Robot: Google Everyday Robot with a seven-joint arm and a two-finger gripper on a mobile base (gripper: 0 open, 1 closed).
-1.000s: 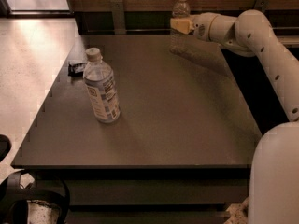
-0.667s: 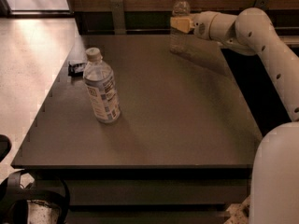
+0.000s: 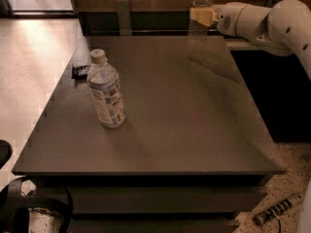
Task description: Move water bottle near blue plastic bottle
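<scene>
The blue plastic bottle (image 3: 106, 90) stands upright on the left part of the dark table (image 3: 165, 130), with a white cap and a blue-and-white label. The water bottle (image 3: 199, 18), slim, clear and ribbed, is held upright and lifted above the table's far right edge. My gripper (image 3: 201, 15) is shut on the water bottle around its middle, with the white arm (image 3: 262, 18) reaching in from the right. The two bottles are far apart.
A small dark object (image 3: 80, 71) lies at the table's left edge behind the blue plastic bottle. A wooden wall and a ledge run behind the table. A power strip (image 3: 277, 210) lies on the floor at the lower right.
The gripper has lifted the water bottle slightly above the table; the blue plastic bottle has not moved.
</scene>
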